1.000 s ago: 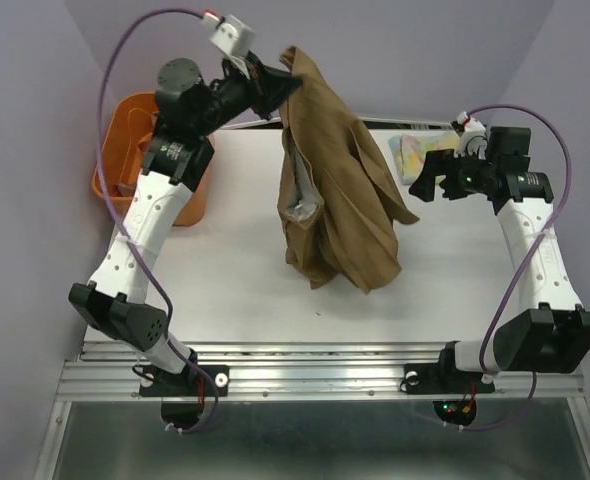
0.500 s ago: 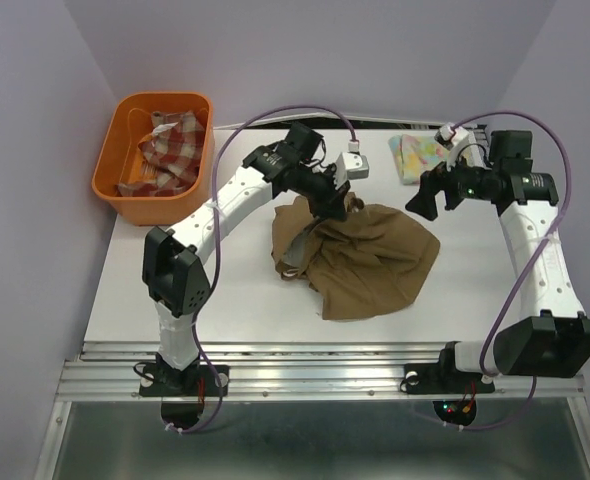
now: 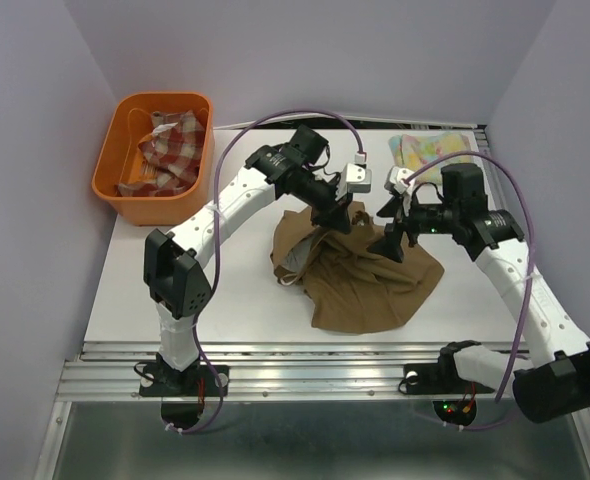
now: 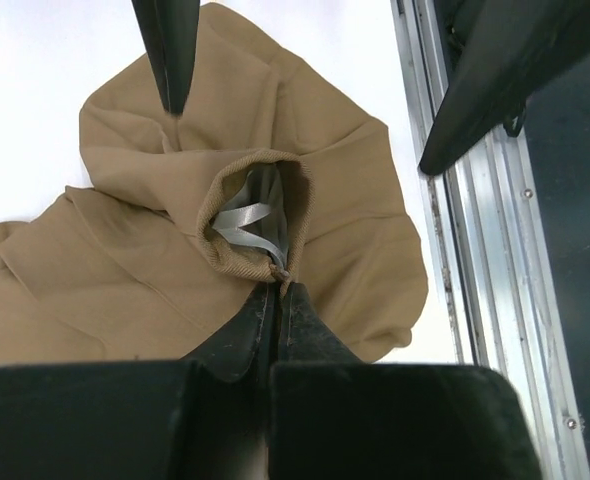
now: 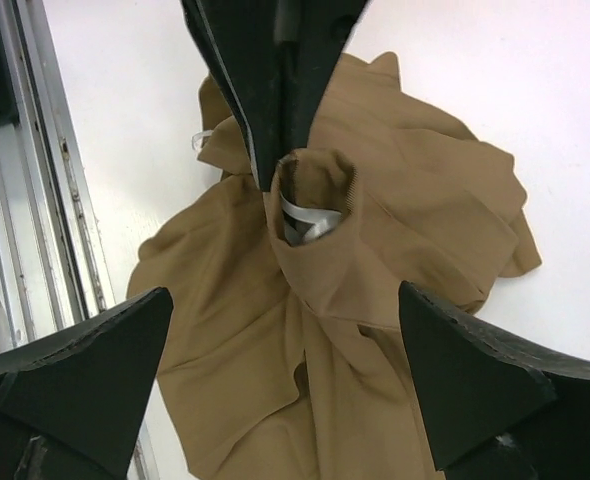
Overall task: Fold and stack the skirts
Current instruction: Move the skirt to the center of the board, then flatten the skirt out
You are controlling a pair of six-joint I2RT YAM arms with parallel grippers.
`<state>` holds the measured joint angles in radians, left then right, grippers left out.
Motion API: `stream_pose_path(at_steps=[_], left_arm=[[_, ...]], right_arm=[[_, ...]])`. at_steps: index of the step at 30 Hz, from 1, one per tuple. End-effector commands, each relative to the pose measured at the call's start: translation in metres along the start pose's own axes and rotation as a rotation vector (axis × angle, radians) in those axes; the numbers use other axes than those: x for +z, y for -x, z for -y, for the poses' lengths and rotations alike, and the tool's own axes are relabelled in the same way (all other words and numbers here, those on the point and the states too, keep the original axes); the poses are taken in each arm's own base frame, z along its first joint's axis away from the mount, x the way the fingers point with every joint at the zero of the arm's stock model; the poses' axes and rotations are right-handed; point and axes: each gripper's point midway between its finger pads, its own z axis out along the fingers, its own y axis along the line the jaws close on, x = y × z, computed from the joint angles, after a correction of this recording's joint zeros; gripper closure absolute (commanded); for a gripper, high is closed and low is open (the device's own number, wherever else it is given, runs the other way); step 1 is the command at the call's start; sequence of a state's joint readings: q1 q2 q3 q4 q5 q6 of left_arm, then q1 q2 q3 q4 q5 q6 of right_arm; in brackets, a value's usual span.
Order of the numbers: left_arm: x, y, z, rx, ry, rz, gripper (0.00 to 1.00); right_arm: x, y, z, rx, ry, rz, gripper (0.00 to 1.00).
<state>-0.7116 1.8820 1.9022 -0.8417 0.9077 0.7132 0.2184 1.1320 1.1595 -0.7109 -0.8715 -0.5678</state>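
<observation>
The tan-brown skirt point(image 3: 367, 280) lies crumpled on the middle of the white table. My left gripper point(image 3: 341, 218) is shut on its waistband edge point(image 4: 275, 270) and lifts that part into a peak with grey lining showing. My right gripper point(image 3: 393, 238) is open, just right of the left one, with its fingers point(image 5: 85, 370) spread over the skirt point(image 5: 305, 330) and touching nothing that I can see. The pastel floral skirt point(image 3: 430, 153) lies folded at the back right. The red-and-cream plaid skirt point(image 3: 163, 140) lies in the orange basket.
The orange plastic basket point(image 3: 127, 190) stands at the back left corner. Purple walls close the table on the left, back and right. A metal rail point(image 3: 315, 358) runs along the near edge.
My left gripper swung the skirt from high at the back down onto the table. My right gripper moved left from near the floral skirt to over the tan skirt.
</observation>
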Motion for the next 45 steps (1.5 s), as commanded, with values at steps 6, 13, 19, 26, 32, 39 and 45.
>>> stream_pose_path(at_steps=[6, 13, 19, 26, 32, 39, 45], left_arm=[[-0.01, 0.041, 0.016, 0.01, -0.062, 0.11, 0.94], [-0.008, 0.036, 0.015, -0.06, -0.058, 0.097, 0.85], [-0.055, 0.043, -0.018, -0.155, 0.224, 0.158, 0.52], [-0.122, -0.024, -0.018, -0.122, 0.668, 0.103, 0.21], [-0.118, -0.113, 0.023, 0.038, 0.726, -0.026, 0.17], [-0.095, -0.157, 0.033, 0.377, 0.691, -0.071, 0.13], [-0.079, -0.169, 0.015, 0.509, 0.735, -0.065, 0.12]], right_arm=[[0.026, 0.021, 0.021, -0.151, -0.136, 0.078, 0.21], [0.032, 0.03, 0.034, -0.192, -0.18, 0.073, 0.75], [0.019, 0.047, 0.039, -0.18, -0.245, 0.092, 0.99], [0.013, 0.053, 0.055, -0.084, -0.315, 0.03, 0.99], [0.02, 0.052, 0.061, -0.057, -0.312, 0.022, 0.99], [0.02, 0.062, 0.067, -0.036, -0.323, 0.024, 0.99], [0.019, 0.065, 0.071, -0.024, -0.338, 0.024, 0.99]])
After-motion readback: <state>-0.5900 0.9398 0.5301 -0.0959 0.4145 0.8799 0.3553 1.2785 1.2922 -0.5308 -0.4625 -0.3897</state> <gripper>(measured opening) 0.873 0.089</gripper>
